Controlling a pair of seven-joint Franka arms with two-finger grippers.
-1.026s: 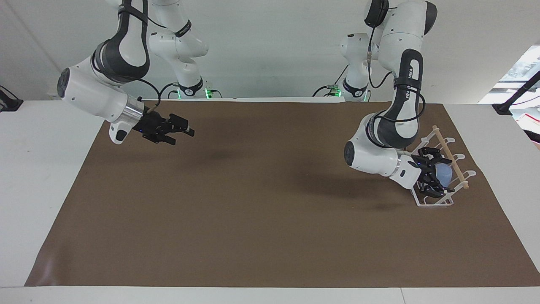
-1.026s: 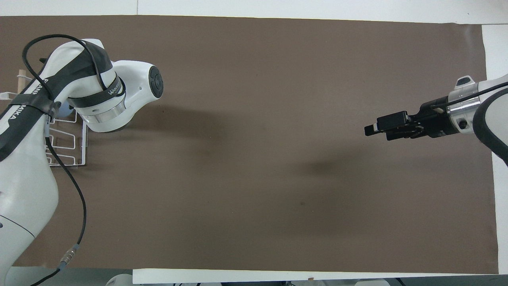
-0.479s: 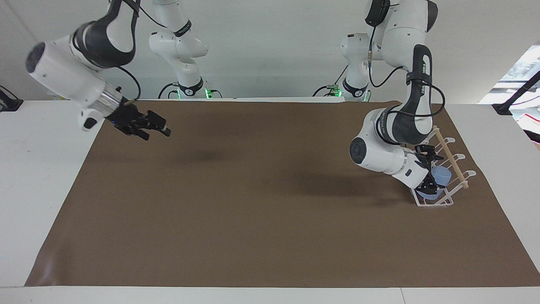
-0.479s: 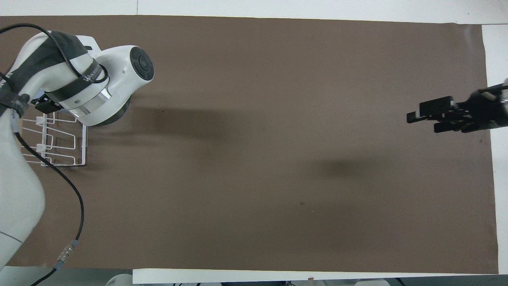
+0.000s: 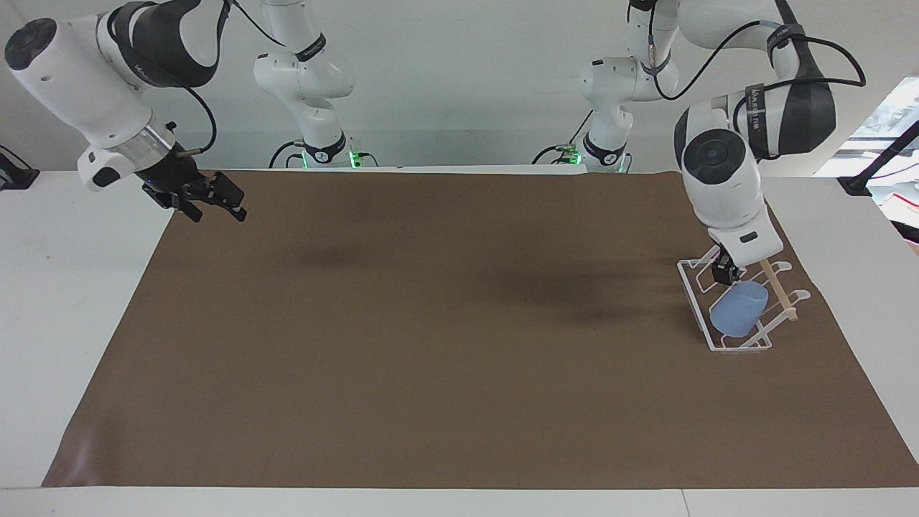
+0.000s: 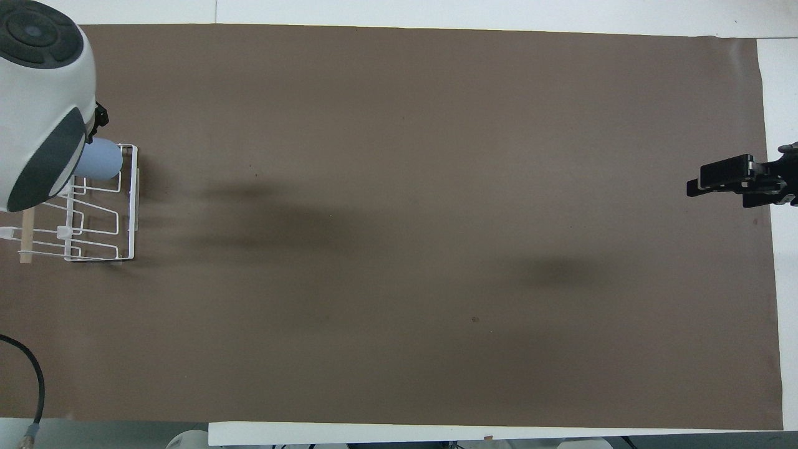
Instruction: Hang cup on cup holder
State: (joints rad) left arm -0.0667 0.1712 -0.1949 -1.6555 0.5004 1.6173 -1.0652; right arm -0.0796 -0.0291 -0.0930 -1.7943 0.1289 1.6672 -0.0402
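Note:
The light-blue cup rests tilted on the white wire cup holder, at the holder's end farther from the robots. The holder's wooden rod runs along its top. My left gripper hangs just above the cup, open and clear of it. In the overhead view the left arm's body covers most of that gripper. My right gripper waits open and holding nothing, in the air over the mat's edge at the right arm's end.
A brown mat covers the table, with white tabletop showing around it. The cup holder stands near the mat's edge at the left arm's end.
The left gripper has let go of the cup and lifted off it, its arm swinging upright. The cup stays on the holder. The right gripper has drawn back toward its own end.

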